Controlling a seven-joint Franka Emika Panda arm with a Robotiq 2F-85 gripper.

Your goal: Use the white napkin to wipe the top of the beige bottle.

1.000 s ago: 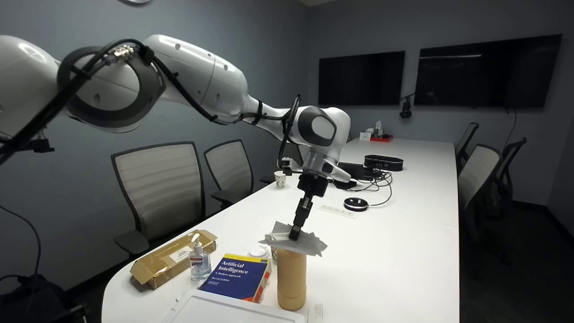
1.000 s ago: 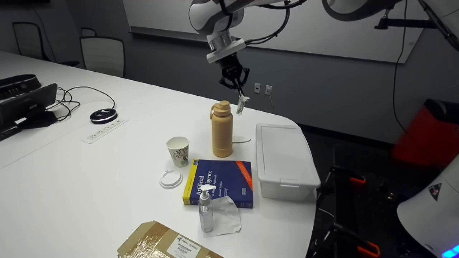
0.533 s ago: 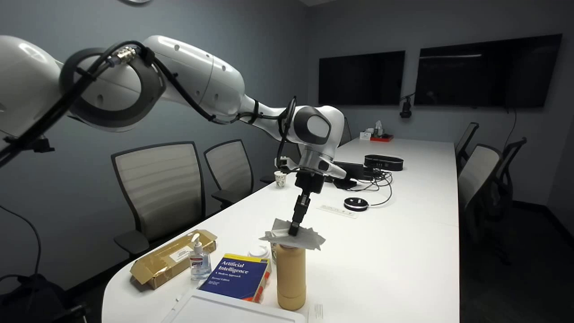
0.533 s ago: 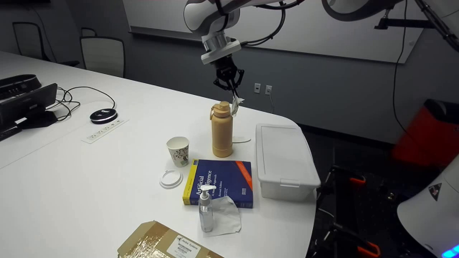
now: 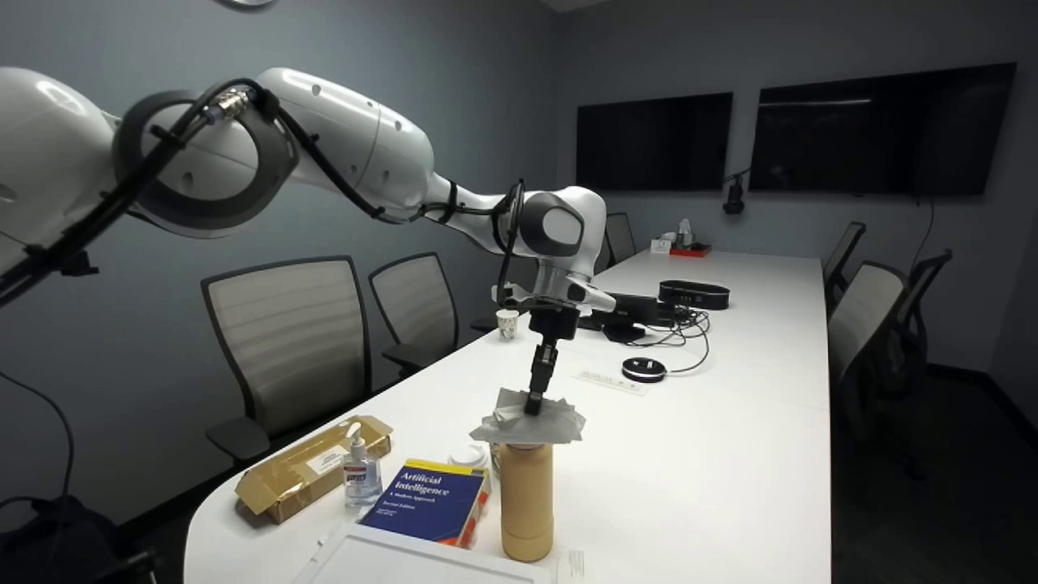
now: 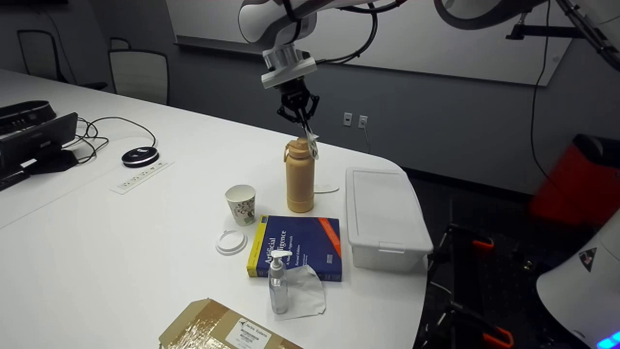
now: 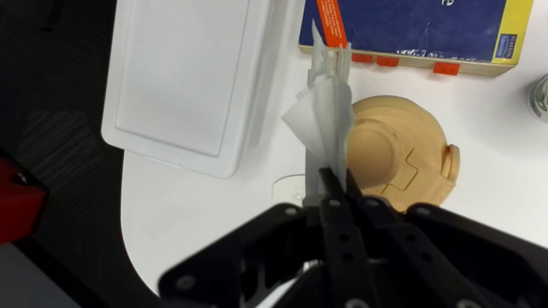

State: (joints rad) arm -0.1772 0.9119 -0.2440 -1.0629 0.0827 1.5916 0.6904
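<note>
The white napkin [image 7: 327, 111] is crumpled and pinched between my fingertips. My gripper [image 7: 340, 177] is shut on it and points down. In the wrist view the napkin hangs along the edge of the round cap of the beige bottle [image 7: 398, 149]. In an exterior view the napkin [image 6: 313, 145] overlaps the side of the cap of the upright bottle [image 6: 300, 184], just below my fingertips [image 6: 308, 132]. In an exterior view the spread napkin [image 5: 559, 423] hides the top of the bottle [image 5: 526, 503]. I cannot tell whether napkin and cap touch.
A blue book [image 6: 300, 245] lies beside the bottle. A lidded white bin [image 6: 387, 208] stands near the table edge. A paper cup [image 6: 240, 206], a white ring lid [image 6: 231, 242], a sanitizer bottle [image 6: 278, 291] on another white sheet [image 6: 307, 295] and a cardboard box [image 6: 227, 327] are around.
My gripper has carried the napkin sideways toward the bottle. The napkin was clear of the cap a second ago in an exterior view and now overlaps its side. The bottle has not moved.
</note>
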